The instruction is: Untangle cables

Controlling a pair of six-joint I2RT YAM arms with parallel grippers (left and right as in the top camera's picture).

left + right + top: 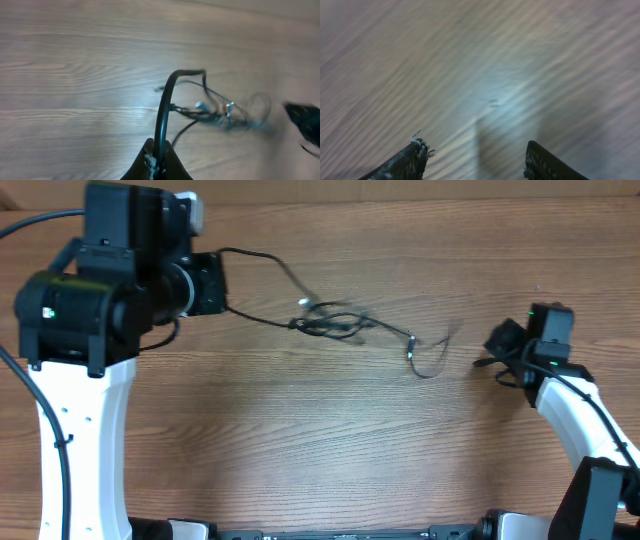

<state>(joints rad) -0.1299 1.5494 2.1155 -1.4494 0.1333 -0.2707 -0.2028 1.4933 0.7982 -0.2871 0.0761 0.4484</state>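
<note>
The cables [330,321] hang in a thin black knot above the wooden table, with silvery plug tips in it. One strand curls off to the right [424,363]. My left gripper [218,284] is shut on one black cable [161,120], which arcs up from the jaws and drops into the knot [220,111]. My right gripper [497,344] hovers to the right of the cables and is open. In the right wrist view its fingers [417,152] stand apart with only blurred table between them [476,150].
The left arm's bulky black and white body [90,310] fills the near left of the table. The right arm [570,400] comes in from the near right. Bare wood [320,440] stretches in front of the cables.
</note>
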